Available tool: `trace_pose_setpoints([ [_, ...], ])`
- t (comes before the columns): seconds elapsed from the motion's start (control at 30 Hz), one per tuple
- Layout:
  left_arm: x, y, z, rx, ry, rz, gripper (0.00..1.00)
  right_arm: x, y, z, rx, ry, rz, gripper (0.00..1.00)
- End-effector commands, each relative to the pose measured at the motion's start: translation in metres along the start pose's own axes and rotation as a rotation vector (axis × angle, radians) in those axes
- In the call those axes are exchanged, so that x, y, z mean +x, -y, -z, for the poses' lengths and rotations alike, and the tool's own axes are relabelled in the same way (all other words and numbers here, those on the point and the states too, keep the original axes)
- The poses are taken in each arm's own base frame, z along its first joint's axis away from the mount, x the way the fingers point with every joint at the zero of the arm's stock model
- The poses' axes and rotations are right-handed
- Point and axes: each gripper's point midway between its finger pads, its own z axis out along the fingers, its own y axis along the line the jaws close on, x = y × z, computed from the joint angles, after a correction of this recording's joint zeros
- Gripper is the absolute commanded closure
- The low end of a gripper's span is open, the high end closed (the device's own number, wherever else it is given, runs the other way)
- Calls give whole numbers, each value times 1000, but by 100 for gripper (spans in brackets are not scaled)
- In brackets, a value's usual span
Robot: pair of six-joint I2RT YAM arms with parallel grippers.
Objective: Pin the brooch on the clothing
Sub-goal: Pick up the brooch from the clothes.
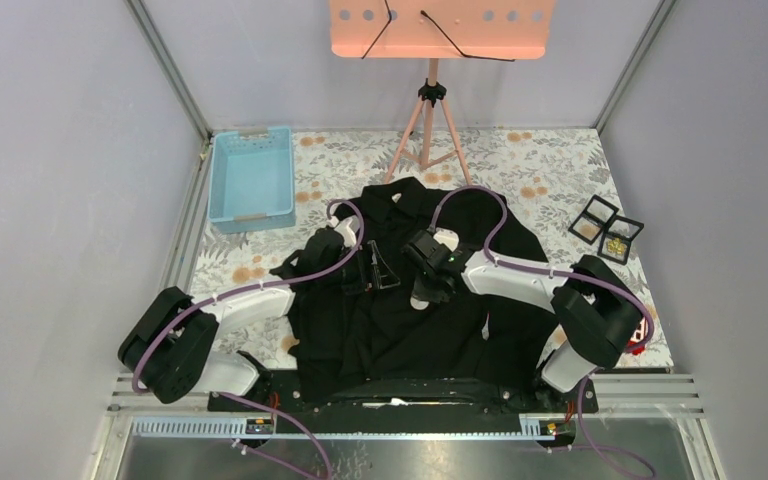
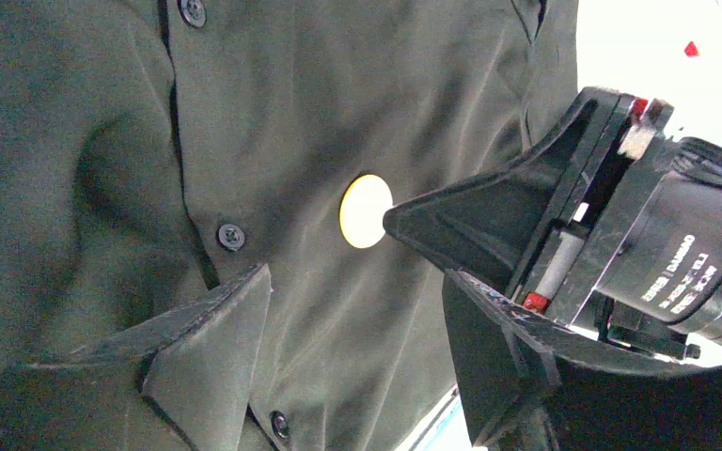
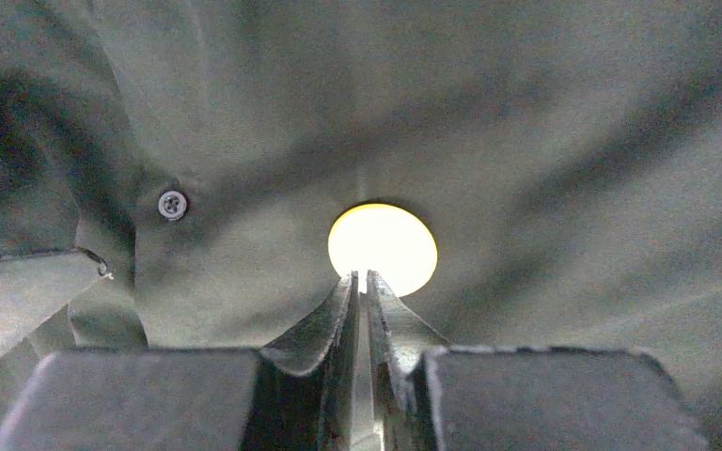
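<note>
The clothing (image 1: 400,335) is a black button-front shirt spread flat between the two arms. The brooch (image 2: 365,211), a round pale yellow disc, lies flat on the shirt front to the right of the button row. My right gripper (image 3: 365,274) points straight at the brooch (image 3: 383,246). Its jaws are shut to a thin slit, with the tips touching the disc's near edge. The left wrist view shows the same pointed tip (image 2: 390,218) against the disc. My left gripper (image 2: 357,274) hovers open over the fabric (image 2: 75,113) just left of the brooch, holding nothing.
A light blue basket (image 1: 252,180) sits at the back left. A pink stand on a tripod (image 1: 430,110) is behind the shirt collar. Two small open black boxes (image 1: 605,228) lie at the right. Dark buttons (image 2: 231,236) run down the shirt placket.
</note>
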Motion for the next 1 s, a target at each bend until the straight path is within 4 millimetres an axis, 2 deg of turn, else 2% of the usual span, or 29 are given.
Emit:
trace_pose_setpoints([
  [0.0, -18, 15, 0, 49, 73, -25, 29, 5, -1, 1, 41, -1, 50, 84],
  [0.2, -17, 9, 3, 16, 77, -37, 29, 9, -1, -5, 77, -20, 69, 79],
  [0.5, -18, 9, 5, 15, 85, -38, 29, 14, 2, -15, 105, -33, 73, 82],
  [0.7, -17, 8, 8, 13, 90, -40, 29, 22, -1, -18, 88, -61, 61, 87],
  [0.8, -17, 8, 9, 12, 93, -40, 29, 24, -1, -17, 88, -64, 65, 100],
  [0.97, -16, 11, 9, 29, 87, -46, 29, 16, -4, -4, 64, -34, 66, 100],
])
